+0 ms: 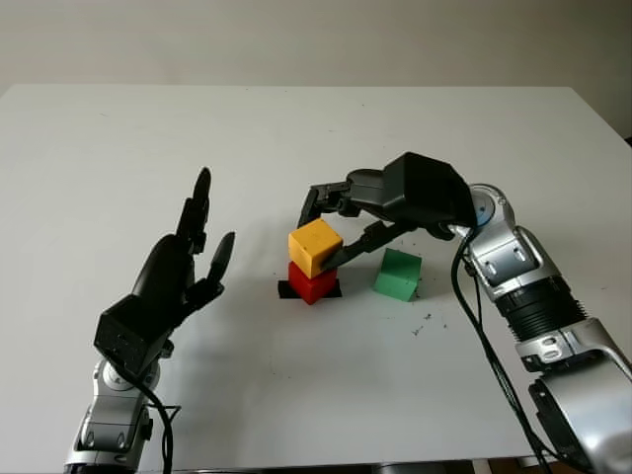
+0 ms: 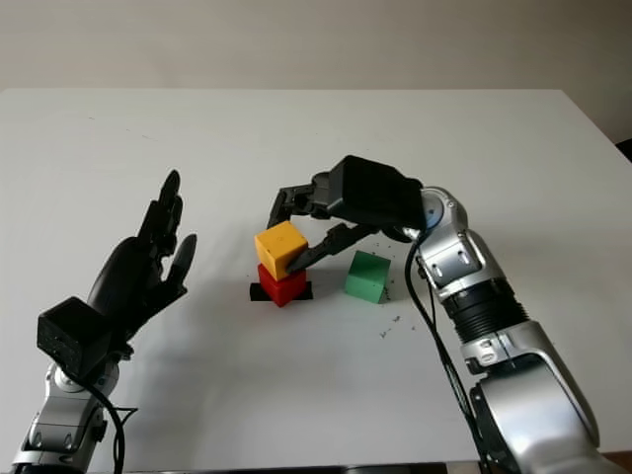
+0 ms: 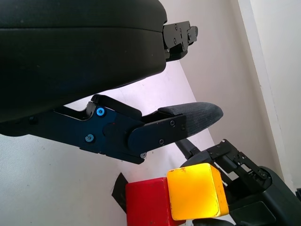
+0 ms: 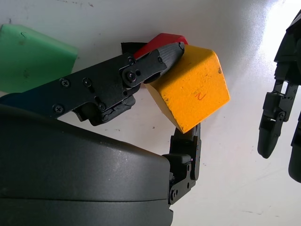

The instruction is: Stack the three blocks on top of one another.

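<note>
The right hand [image 1: 331,229] grips the yellow block [image 1: 315,246], which sits tilted on the red block [image 1: 312,282]. The green block [image 1: 397,274] lies just beside. The left hand [image 1: 178,267] is open, well apart.

The left hand [image 1: 183,259], a black three-finger unit with a boxy matte shell, sits at 8 o'clock of the head view on a silver-grey metal forearm trailed by a thin black cable. The right hand [image 1: 331,222], equally black, joins a silver arm with a ribbed black sleeve and a blue-centred joint at 4 o'clock. Its fingers [image 4: 117,77] are flat black links with small screws and ribbed dark pads.
</note>
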